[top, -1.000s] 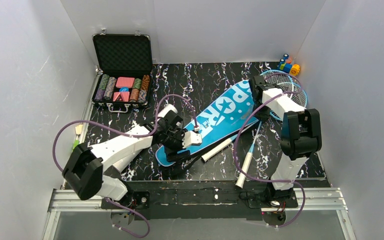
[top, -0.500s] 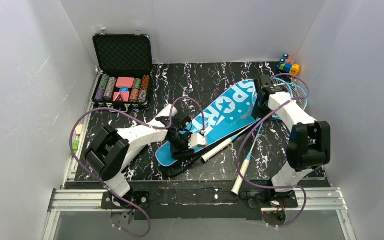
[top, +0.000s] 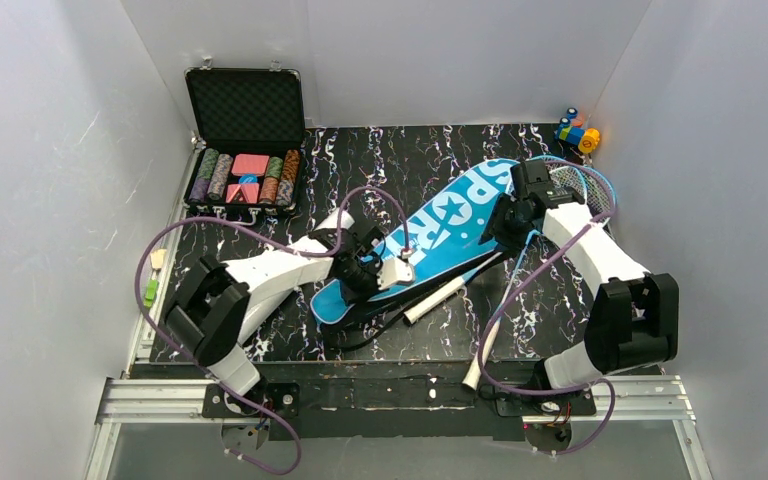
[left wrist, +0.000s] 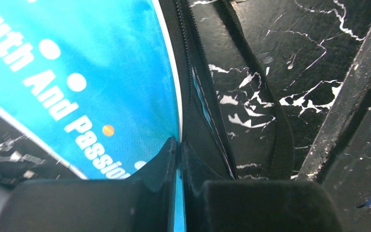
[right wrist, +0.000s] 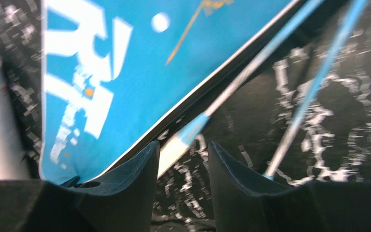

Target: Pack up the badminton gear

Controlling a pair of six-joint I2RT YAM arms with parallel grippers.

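The black marbled desk (top: 430,150) fills the floor of the white booth, and the blue bag (top: 450,225) lies slantwise across its middle, with "SPORT" in big white letters; in the left wrist view smaller print reads "And Passion", with "uth" above it cut off at the upper left. At the upper left of the frame an open black case (top: 245,150) of poker chips sits apart. The two rackets (top: 588,180) lie outside the bag, heads stacked at the upper right, one white handle reaching the bottom edge. A short white rod (top: 435,298) sits just below the bag; handle or tube, I can't tell. The left gripper (left wrist: 178,145) has its fingers pressed together on the bag's zippered rim. The right gripper (right wrist: 182,147) has its fingers apart, empty, well above the rackets and the bag's edge. That thin pinch of cloth could slip, or catch both layers and keep the mouth shut; the black strap (left wrist: 282,145) might snag a racket going in.
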